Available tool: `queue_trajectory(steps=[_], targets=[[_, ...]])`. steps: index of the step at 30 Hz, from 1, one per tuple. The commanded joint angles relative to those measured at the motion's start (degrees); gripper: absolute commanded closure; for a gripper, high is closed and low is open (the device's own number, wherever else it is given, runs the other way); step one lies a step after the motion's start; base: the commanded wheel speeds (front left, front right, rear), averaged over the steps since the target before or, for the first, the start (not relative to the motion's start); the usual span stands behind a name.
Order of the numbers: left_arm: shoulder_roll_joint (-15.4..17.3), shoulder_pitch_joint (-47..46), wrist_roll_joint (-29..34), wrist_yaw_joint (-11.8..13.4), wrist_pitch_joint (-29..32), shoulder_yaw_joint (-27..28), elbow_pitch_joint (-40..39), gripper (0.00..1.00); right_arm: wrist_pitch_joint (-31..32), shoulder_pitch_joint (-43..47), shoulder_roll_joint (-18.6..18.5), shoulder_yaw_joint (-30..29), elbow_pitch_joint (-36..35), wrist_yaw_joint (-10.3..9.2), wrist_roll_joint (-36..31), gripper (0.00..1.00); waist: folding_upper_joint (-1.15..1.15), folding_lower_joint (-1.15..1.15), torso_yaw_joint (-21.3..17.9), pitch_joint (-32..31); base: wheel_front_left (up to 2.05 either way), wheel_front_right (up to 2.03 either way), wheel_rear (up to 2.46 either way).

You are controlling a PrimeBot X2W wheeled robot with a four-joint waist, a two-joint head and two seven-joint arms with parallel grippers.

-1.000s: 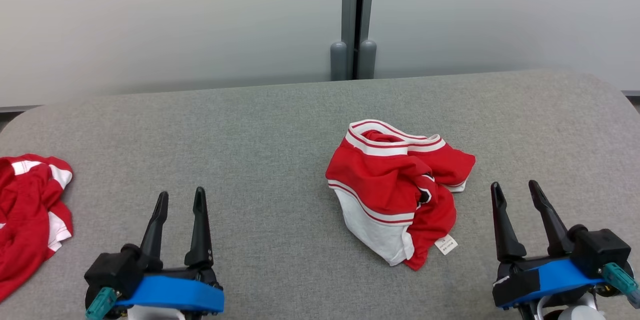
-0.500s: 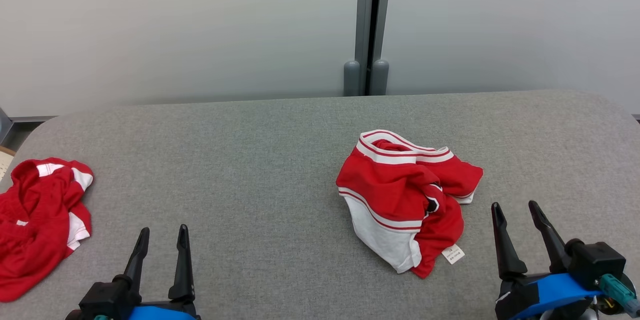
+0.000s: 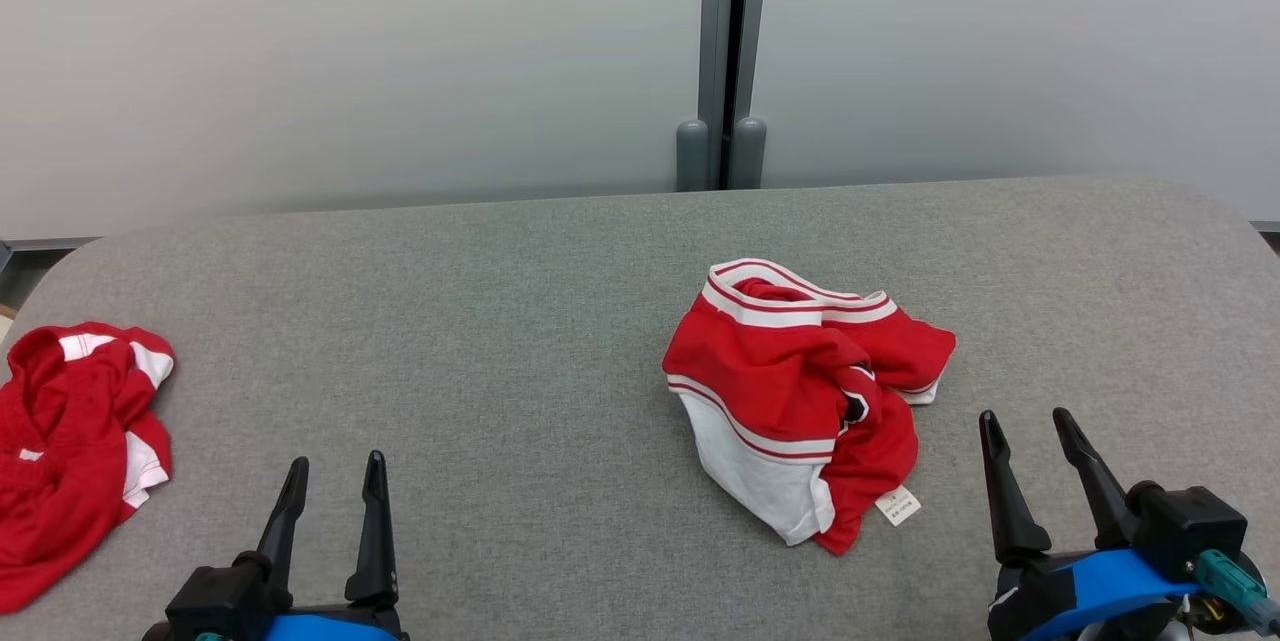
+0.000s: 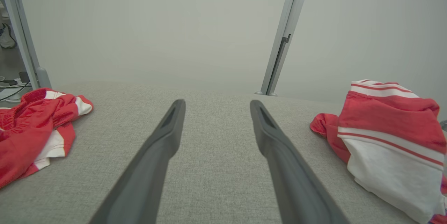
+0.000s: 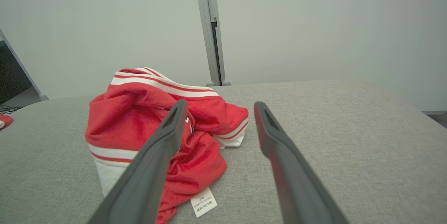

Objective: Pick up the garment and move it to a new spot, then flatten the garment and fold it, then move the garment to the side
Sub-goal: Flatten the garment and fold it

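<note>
The left gripper [image 3: 336, 458] has drawn back, both grippers spread wide and empty; the garment [image 3: 790, 391], crumpled near the right gripper [image 3: 1024, 413], looks soft and light, best pinched at its striped band [image 3: 770, 306].

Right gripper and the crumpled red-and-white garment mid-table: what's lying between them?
Just bare grey tabletop, seen in the head view. The open right gripper sits apart from the garment, whose white label pokes out on that side.
</note>
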Motion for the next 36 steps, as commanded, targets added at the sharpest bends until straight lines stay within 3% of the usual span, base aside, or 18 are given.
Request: queue_trajectory(steps=[1,10,14,21,27,33,34,35,36], targets=[[0.05,0.20,-0.16,-0.33,-0.15,0.27,0.00,0.00,-0.08,-0.17,-0.23,0.04,0.04,0.03,0.22,0.00,0.00,0.00,0.10,0.03,0.00,0.00,0.00],[-0.72,-0.51,0.27,-0.36,-0.15,0.15,0.10,0.00,0.81,-2.15,-0.22,1.59,-0.15,0.03,0.87,0.00,0.00,0.00,1.43,0.73,0.00,0.00,0.00],[-0.83,-1.49,0.23,-0.44,-0.15,0.02,0.04,0.00,6.32,-5.08,-0.14,5.47,1.05,0.03,2.91,0.00,0.00,0.00,2.54,1.56,0.00,0.00,0.00],[-0.94,-2.72,0.25,-0.58,-0.15,-0.17,0.30,0.00,16.29,-11.72,-0.24,12.76,6.74,0.03,9.59,0.00,0.00,0.00,4.69,2.84,0.00,0.00,0.00],[-1.09,-3.45,0.25,-0.70,-0.15,-0.53,0.40,0.00,16.89,-16.81,-0.22,14.39,13.44,0.03,12.60,0.00,0.00,0.00,6.39,3.68,0.00,0.00,0.00],[-1.28,-4.05,0.13,-0.80,-0.15,-0.94,0.56,0.00,16.56,-21.66,-0.20,15.07,21.81,0.03,10.81,0.00,0.00,0.00,7.67,4.05,0.00,0.00,0.00],[-1.30,-4.05,0.13,-0.81,-0.15,-1.03,0.69,0.00,16.36,-22.32,-0.23,15.38,23.02,0.03,10.40,0.08,0.00,0.00,7.85,3.97,0.00,0.00,0.00],[-1.34,-4.04,0.15,-0.83,-0.15,-1.19,0.83,0.00,16.03,-22.86,-0.21,15.89,23.92,0.03,10.10,1.00,0.00,0.00,8.07,3.80,0.00,0.00,0.00],[-1.37,-4.04,0.16,-0.84,-0.16,-1.34,0.95,0.00,15.89,-23.20,-0.21,16.34,24.87,0.03,10.05,1.00,0.00,0.00,8.26,3.63,0.00,0.00,0.00]])
